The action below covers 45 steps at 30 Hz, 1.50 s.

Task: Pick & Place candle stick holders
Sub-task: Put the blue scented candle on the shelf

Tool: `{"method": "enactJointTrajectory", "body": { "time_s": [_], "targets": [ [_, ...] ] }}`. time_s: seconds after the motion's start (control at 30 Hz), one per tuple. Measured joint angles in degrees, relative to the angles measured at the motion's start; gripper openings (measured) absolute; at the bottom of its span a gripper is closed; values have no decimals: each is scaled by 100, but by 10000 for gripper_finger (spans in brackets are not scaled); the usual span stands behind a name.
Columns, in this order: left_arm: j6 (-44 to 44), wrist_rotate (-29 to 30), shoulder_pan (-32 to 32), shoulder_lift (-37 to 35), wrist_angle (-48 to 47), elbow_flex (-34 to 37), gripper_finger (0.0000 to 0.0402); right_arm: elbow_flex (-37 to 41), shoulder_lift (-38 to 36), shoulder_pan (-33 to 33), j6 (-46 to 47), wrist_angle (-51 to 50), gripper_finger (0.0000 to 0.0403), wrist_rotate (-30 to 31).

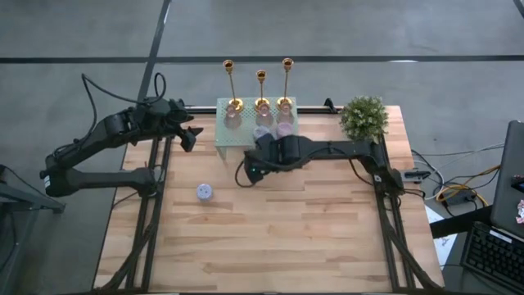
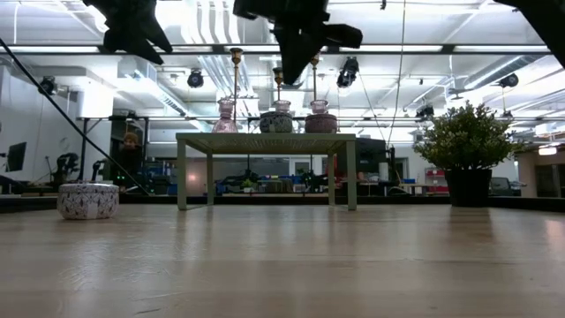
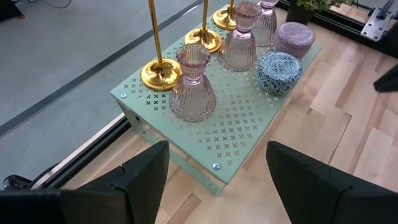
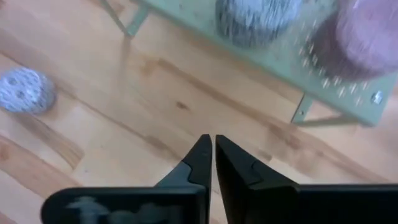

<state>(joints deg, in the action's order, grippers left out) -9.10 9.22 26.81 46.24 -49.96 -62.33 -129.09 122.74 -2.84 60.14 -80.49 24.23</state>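
Observation:
Three gold candle stick holders (image 1: 232, 86), (image 1: 261, 90), (image 1: 286, 82) stand on their round bases along the far side of a pale green perforated stand (image 1: 233, 138); they also show in the left wrist view (image 3: 160, 70). My left gripper (image 3: 217, 163) is open and empty, up in the air at the stand's left end (image 1: 190, 135). My right gripper (image 4: 213, 149) is shut and empty, above the table just in front of the stand (image 1: 250, 168).
On the stand are also pink glass holders (image 3: 193, 84), a blue patterned jar (image 3: 280, 71) and a purple jar (image 3: 295, 38). A small white patterned jar (image 1: 205, 192) sits on the table at the left. A potted plant (image 1: 364, 119) stands at the far right.

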Motion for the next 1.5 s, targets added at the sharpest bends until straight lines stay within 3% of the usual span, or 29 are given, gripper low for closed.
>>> {"method": "enactJointTrajectory", "body": {
  "time_s": [0.43, 0.77, 0.97, 1.17, 1.5],
  "targets": [
    [207, -224, 0, -11, -16, 12, 273, 1672, -547, -248, 553, 1499, 8, 768],
    [328, -375, 0, -58, -25, 74, 273, 4162, -1841, -314, -119, 4730, 8, 986],
    [336, -400, 0, -75, -22, 74, 273, 5108, -2289, -186, -455, 6039, 8, 880],
    [336, -422, 0, -75, -20, 74, 273, 5485, -2229, 25, -567, 6955, 8, 721],
    [334, -423, 0, -75, -20, 74, 273, 5273, -1770, 112, -745, 7016, 8, 1229]
  ]
}}
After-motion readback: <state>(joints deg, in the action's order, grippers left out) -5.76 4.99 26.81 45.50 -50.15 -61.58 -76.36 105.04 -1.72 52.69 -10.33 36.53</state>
